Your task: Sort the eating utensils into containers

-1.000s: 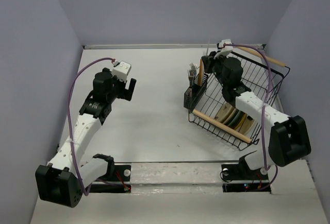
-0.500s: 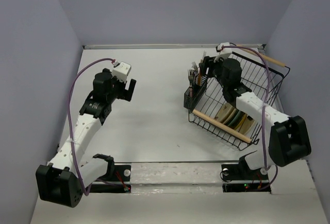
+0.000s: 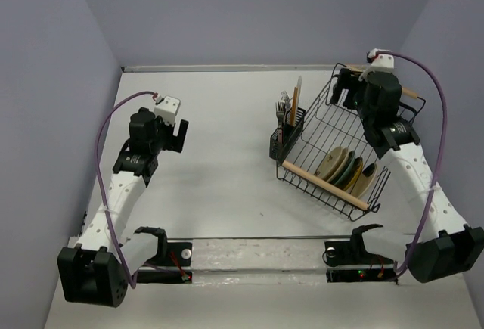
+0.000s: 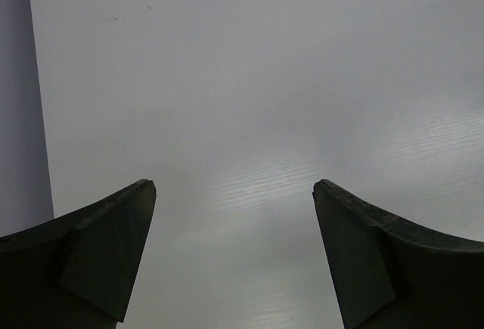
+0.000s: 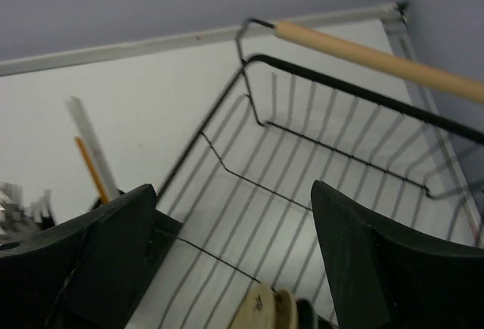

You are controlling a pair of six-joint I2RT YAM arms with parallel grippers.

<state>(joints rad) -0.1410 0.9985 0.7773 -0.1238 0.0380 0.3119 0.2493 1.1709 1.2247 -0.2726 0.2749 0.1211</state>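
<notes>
The small black slotted container (image 3: 284, 138) hangs on the left side of the wire rack. Silver forks (image 3: 283, 105) and pale and brown chopsticks (image 3: 296, 96) stand upright in it. My right gripper (image 3: 344, 89) hovers above the rack's far corner, to the right of the container, open with nothing between its fingers. In the right wrist view my right gripper (image 5: 233, 189) looks down on rack wires, with the chopsticks (image 5: 89, 155) and blurred fork tips (image 5: 19, 206) at the left edge. My left gripper (image 3: 177, 135) is open over bare table, as the left wrist view (image 4: 234, 185) also shows.
The big black wire rack (image 3: 355, 128) with wooden handles (image 3: 325, 185) stands at the right and holds several round plates (image 3: 345, 169). Its far wooden handle (image 5: 378, 60) runs just beyond my right fingers. Grey walls close in the table on three sides.
My right gripper has opened and drawn back to the right, away from the container, leaving the chopsticks standing in it. My left arm has shifted slightly to the left.
</notes>
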